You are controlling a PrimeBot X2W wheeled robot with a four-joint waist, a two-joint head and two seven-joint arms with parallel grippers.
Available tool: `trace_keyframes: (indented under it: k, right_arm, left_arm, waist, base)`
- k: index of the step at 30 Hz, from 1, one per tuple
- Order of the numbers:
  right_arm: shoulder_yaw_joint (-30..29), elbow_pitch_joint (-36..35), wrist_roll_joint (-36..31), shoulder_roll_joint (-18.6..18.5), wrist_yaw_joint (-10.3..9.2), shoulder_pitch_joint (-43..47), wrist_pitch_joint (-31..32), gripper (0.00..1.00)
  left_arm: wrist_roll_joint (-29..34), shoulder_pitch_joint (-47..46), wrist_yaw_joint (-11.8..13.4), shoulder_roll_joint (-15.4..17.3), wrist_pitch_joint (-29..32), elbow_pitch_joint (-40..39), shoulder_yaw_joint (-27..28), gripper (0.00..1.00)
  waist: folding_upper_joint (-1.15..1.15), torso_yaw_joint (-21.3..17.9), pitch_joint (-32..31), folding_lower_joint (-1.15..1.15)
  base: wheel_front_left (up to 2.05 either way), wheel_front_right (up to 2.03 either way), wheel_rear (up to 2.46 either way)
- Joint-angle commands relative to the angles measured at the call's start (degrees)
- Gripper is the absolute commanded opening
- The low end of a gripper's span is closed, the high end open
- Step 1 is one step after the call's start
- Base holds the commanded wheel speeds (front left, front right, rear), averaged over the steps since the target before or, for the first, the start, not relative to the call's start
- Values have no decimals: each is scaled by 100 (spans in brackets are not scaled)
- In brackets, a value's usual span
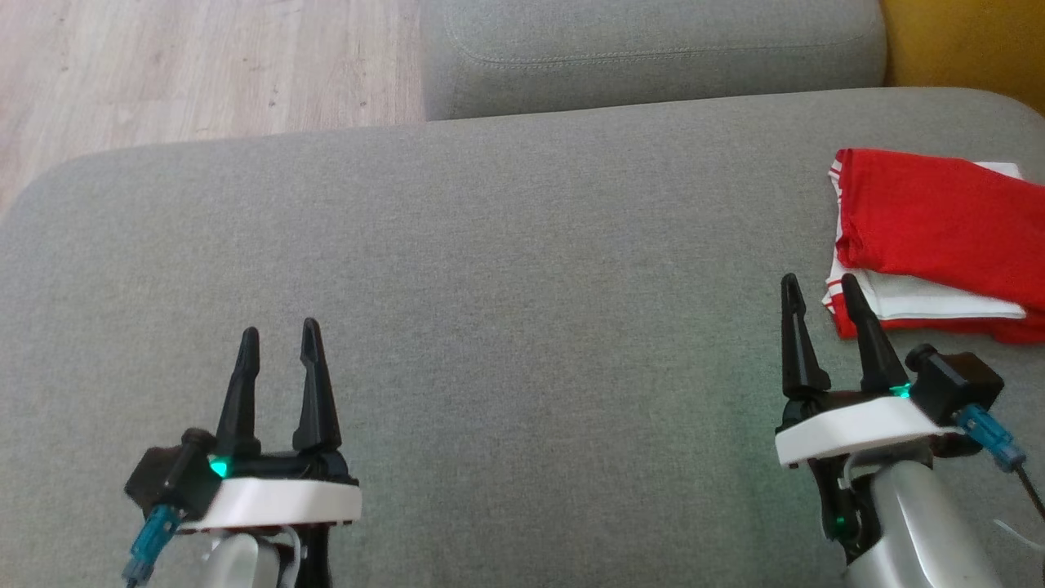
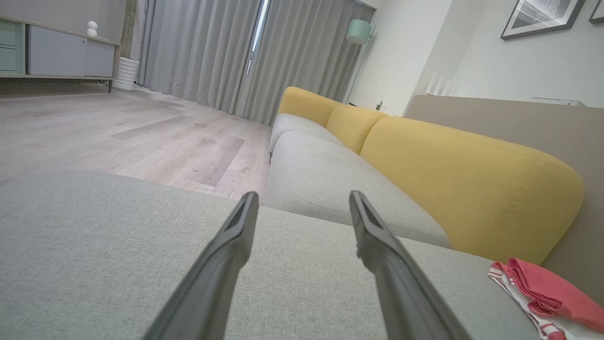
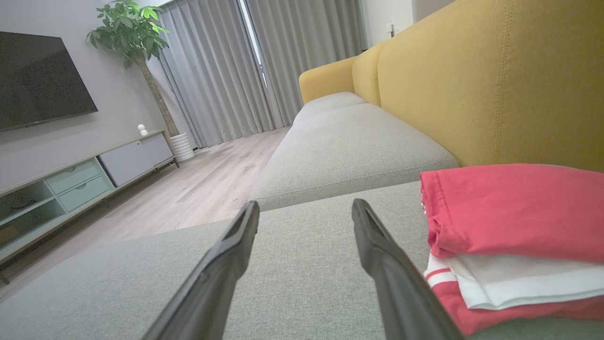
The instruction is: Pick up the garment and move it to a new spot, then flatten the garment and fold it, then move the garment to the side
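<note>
The garment (image 1: 939,237) is red and white and lies folded in a stack at the right side of the grey sofa cushion (image 1: 506,269). It also lies at the lower right of the left wrist view as the garment (image 2: 547,293) and at the right of the right wrist view as the garment (image 3: 514,236). My right gripper (image 1: 818,287) is open and empty, its tips just left of the garment's near corner. Over bare cushion at the lower left, my left gripper (image 1: 279,333) is open and holds nothing. The same open fingers rise in the wrist views: left gripper (image 2: 304,199), right gripper (image 3: 306,207).
A second grey cushion (image 1: 653,57) adjoins the far edge, with the yellow backrest (image 1: 963,41) at the far right. Wooden floor (image 1: 204,65) lies beyond the cushion's left far edge. A TV cabinet (image 3: 71,179), a plant (image 3: 132,33) and curtains (image 3: 222,71) stand across the room.
</note>
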Motion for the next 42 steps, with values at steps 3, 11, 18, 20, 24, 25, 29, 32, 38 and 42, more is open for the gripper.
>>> trace_keyframes:
  k: [3,11,18,20,24,25,29,32,38,42]
  right_arm:
    - [161,-208,35,10,37,-132,-77,100]
    - [189,-214,39,10,37,-116,-77,100]
    - [63,156,5,6,-2,41,9,0]
    - [68,350,10,13,-2,176,13,0]
    - [39,316,254,9,-1,184,72,0]
    - [31,309,317,8,-1,186,87,0]
    - [7,286,503,4,0,190,134,0]
    - [-17,263,687,1,1,195,180,0]
    - [-74,209,1117,-6,4,206,289,0]
    - [-107,178,1362,-9,5,212,352,0]
  left_arm:
    - [-12,-138,14,25,-29,-195,215,100]
    - [-22,-127,42,25,-29,-209,204,100]
    - [-7,30,32,-2,4,162,-16,0]
    - [-11,148,32,-4,6,358,-18,0]
    - [-232,137,24,-1,69,358,22,0]
    - [-289,134,23,0,86,359,32,0]
    - [-456,125,17,2,135,359,64,0]
    - [-624,116,12,5,185,359,96,0]
    - [-1013,96,-1,10,300,357,170,0]
    - [-1235,84,-8,12,366,356,213,0]
  waist:
    - [0,-8,-16,0]
    - [0,-14,-30,0]
    - [0,-12,-24,0]
    - [0,-12,-24,0]
    - [0,-12,-31,0]
    - [0,-12,-32,0]
    - [0,-12,-38,0]
    - [0,-13,-43,0]
    - [0,-13,-55,0]
    - [0,-14,-62,0]
  base:
    - [0,0,0]
    - [0,0,0]
    - [0,0,0]
    - [0,0,0]
    - [0,0,0]
    - [0,0,0]
    - [0,0,0]
    - [0,0,0]
    - [0,0,0]
    - [0,0,0]
